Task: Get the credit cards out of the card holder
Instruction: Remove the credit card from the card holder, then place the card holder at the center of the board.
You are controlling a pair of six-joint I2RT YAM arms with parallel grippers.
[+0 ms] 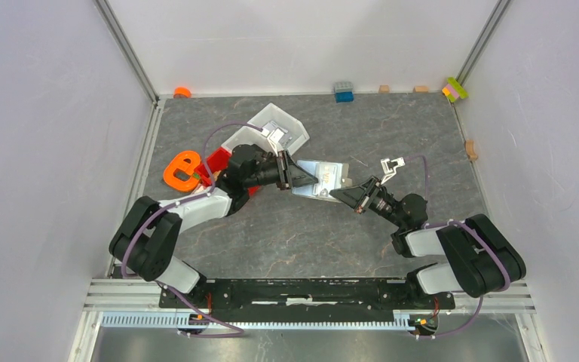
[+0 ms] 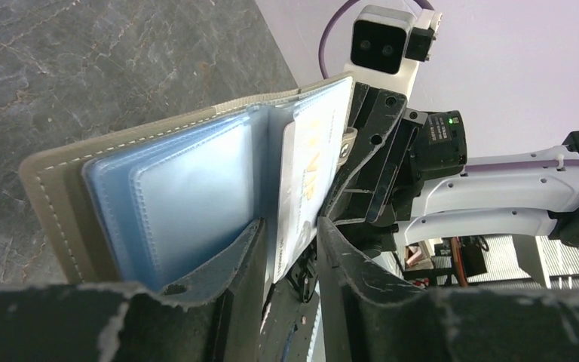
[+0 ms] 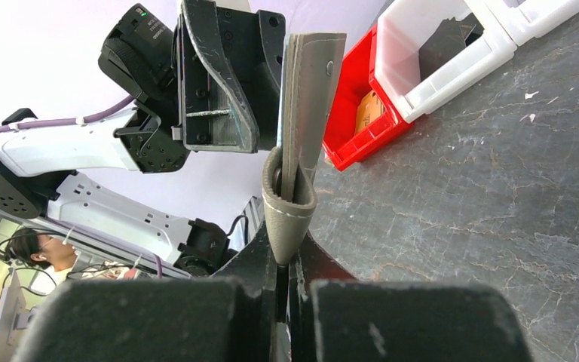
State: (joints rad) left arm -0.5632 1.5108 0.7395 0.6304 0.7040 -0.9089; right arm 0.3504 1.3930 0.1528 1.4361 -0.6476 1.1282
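1. Holder: taupe bifold with pale stitching. It is open and held up off the table near its middle, between the two grippers. We count two outer flaps, with pale blue glossy sleeves as the inner leaves.

2. Card: whitish with yellow print. It stands in the leaf next to the far flap and is not yet out of the holder. We cannot tell whether the blue sleeves hold more cards.

3. Left gripper: the fingers are parted, one on each side of the lower edge of the card leaf. The gap looks wider than the leaf and we see no pinch, so we enter it as released.

4. Right gripper: clenched on a stitched taupe edge of the holder. That edge rises upright from between the fingers, facing the left gripper across the holder.

5. Red bin: on the table behind the left arm, touching the white bin beside it. Something tan lies inside the red bin, but we cannot make out what it is.

6. Orange piece: flat and looped, on the table just left of the red bin.

7. Blocks: one blue block and a few small tan and coloured ones. They sit along the far edge of the table, well apart from the holder.
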